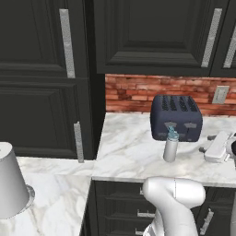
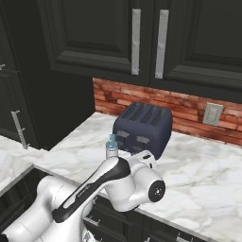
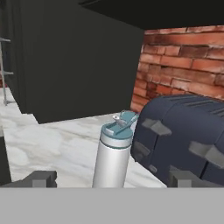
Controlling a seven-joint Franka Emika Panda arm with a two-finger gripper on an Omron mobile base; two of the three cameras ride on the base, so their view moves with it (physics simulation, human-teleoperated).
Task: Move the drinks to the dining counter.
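The grey metal bottle (image 3: 113,158) with its light-blue cap stands upright at the lower centre of the hand view, on the marble worktop (image 3: 57,144), just left of the dark toaster (image 3: 183,135). The claw (image 3: 111,178) is spread wide, with the bottle ahead of its tips.

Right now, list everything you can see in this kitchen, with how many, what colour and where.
metal bottle: one, grey with light-blue cap, upright on the worktop in front of the toaster
toaster: one, dark blue-grey, on the worktop against the brick wall
paper-towel roll: one, grey, on the lower counter at left
worktop: one, white marble, over dark drawers
wall socket: one, pale, on the brick
gripper: one, dark fingertips, open, facing the bottle
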